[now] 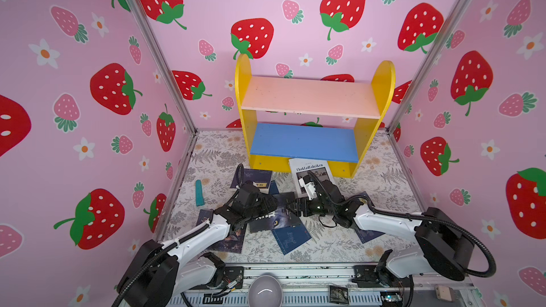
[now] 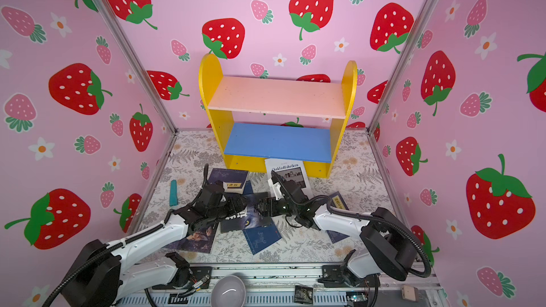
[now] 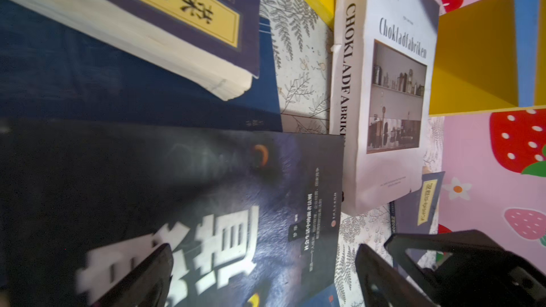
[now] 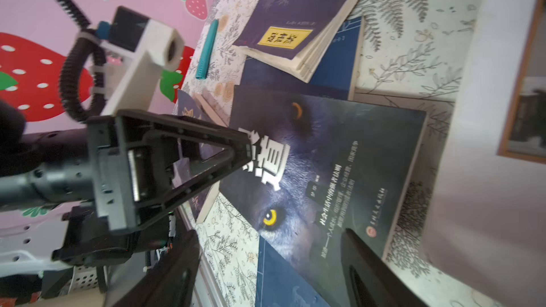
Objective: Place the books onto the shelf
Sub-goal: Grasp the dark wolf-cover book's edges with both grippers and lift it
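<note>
The shelf (image 1: pixel 310 95) (image 2: pixel 277 95) stands at the back, both boards bare. Books lie scattered on the floral table in front of it. A black wolf-eye book (image 1: pixel 280 220) (image 3: pixel 206 187) (image 4: pixel 339 158) lies in the middle. My left gripper (image 1: pixel 273 202) (image 3: pixel 263 252) hovers open over its left part. My right gripper (image 1: pixel 291 206) (image 4: pixel 269 234) faces it, open, over the same book's right corner. The white Chokladfabriken book (image 1: pixel 307 169) (image 3: pixel 393 84) leans at the shelf's foot. A navy yellow-label book (image 1: pixel 257 177) (image 4: pixel 295 25) lies behind the left gripper.
A blue book (image 1: pixel 291 237) lies partly under the wolf-eye book, a portrait book (image 1: pixel 229 243) under the left arm, and another navy book (image 2: pixel 336 202) under the right arm. A teal bar (image 1: pixel 199 192) lies at the left. A grey bowl (image 1: pixel 265 290) sits on the front rail.
</note>
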